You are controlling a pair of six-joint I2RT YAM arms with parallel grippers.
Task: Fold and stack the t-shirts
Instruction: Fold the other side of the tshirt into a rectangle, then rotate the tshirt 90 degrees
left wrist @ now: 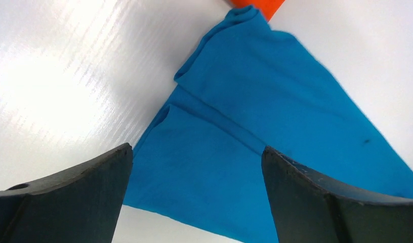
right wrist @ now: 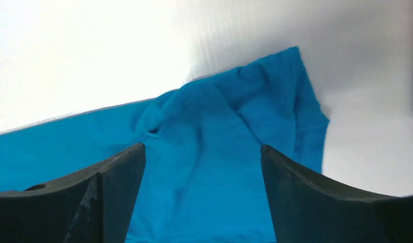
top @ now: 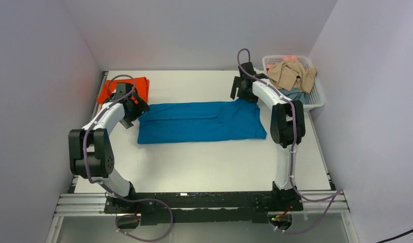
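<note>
On your white table (top: 204, 162), the teal-blue t-shirt (top: 202, 121) lies at centre as a long flat strip. The orange-red t-shirt (top: 109, 90) sits at ten o'clock. Your left gripper (left wrist: 197, 157) and right gripper (right wrist: 202, 152) hang spread wide, empty, over the strip's nine and two o'clock ends.

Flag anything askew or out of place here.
Nothing is spilled or damaged. The teal t-shirt is bunched and wrinkled at its far right corner rather than lying flat, and the beige garment is heaped untidily over the rim of the basket.
</note>
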